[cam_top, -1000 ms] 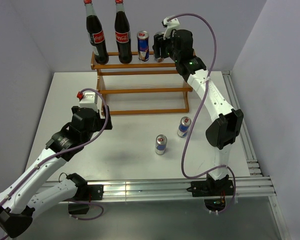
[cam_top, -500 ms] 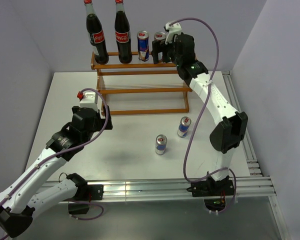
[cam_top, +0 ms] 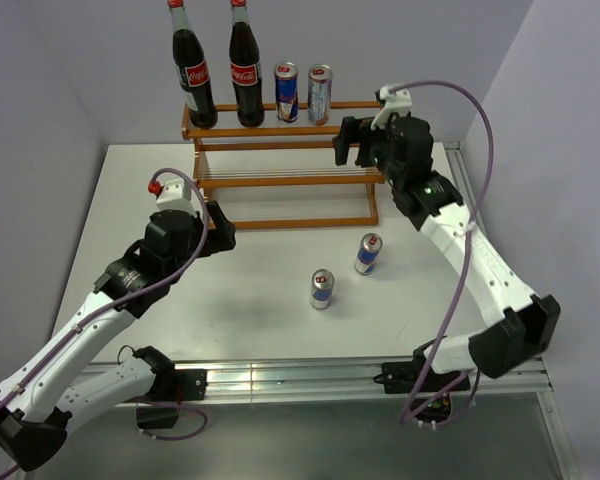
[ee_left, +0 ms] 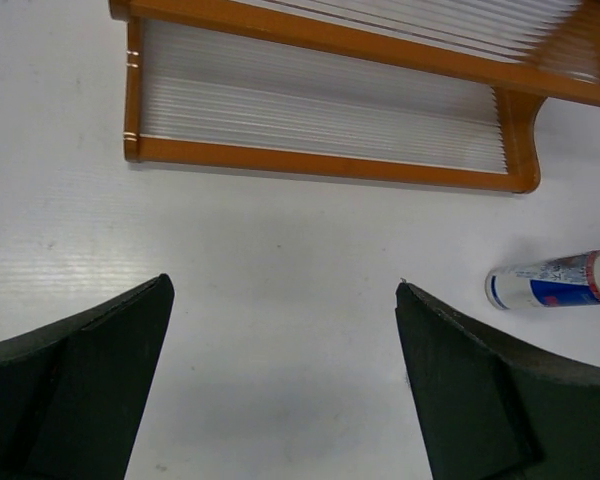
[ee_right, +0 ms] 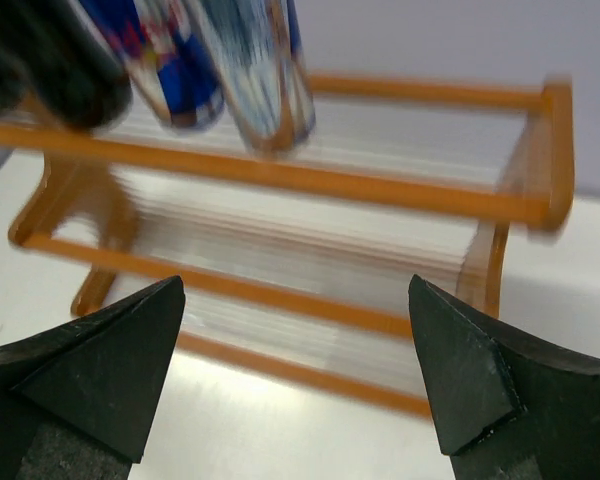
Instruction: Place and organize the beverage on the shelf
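The right gripper has its 2 dark fingers spread wide with nothing between them. Through the gap, its wrist camera looks at the rails of the orange-brown wooden stepped shelf and the bases of drinks on the top tier. From above, this gripper hangs just in front of the shelf's right end, beside the upper rails, touching no drink. The left gripper is open just as wide and also empty. It hovers over the white table near the left front corner of the lowest tier.

4 of the 6 drinks stand in a row on the left and middle of the top tier:
- 2 tall dark cola glass bottles with red caps
- a blue-and-silver slim can
- a silver slim can

The right part of that tier is bare. 2 more slim cans stand upright on the table in front of the shelf's right half: the nearer can and the farther can, apart from each other.

I judge this to be the gap between placements, with a fetch due next. The left gripper is best placed for the nearer can. It should come down with the fingers astride the body, close around mid-height and lift it upright. It then has to clear the rails and set the can beside the silver one without nudging it.
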### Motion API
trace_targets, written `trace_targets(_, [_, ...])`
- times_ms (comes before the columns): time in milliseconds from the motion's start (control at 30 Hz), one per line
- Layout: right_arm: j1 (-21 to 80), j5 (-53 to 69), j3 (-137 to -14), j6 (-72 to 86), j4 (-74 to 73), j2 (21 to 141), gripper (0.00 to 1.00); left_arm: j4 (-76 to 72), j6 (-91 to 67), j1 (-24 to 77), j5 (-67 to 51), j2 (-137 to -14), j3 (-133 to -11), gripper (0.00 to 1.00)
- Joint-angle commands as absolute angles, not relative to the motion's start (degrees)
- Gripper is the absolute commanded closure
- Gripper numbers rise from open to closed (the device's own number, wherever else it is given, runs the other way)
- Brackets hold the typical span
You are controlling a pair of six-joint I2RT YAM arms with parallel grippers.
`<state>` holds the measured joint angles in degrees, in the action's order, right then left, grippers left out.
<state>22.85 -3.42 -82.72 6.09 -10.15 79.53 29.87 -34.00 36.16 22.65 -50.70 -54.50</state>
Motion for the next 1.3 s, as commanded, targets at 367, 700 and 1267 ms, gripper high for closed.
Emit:
trace_targets(367, [24.79, -18.26, -59.07, 18.71, -28.65, 55.64, 0.0, 29.7, -42.98, 54.38, 31.2, -69.68, -64.76, 0.0])
trace_targets(700, [24.79, -24.45, -45.63, 21.8, -22.77, 38.33, 0.0, 28.65, -42.81, 65.47, 29.44, -83.75, -74.08, 0.01])
trace_targets(1267, [24.79, -17.31, -45.53, 20.04, -24.35, 34.89, 0.0, 35.07, -45.35, 70.14, 32.17, -99.49, -82.18, 0.13])
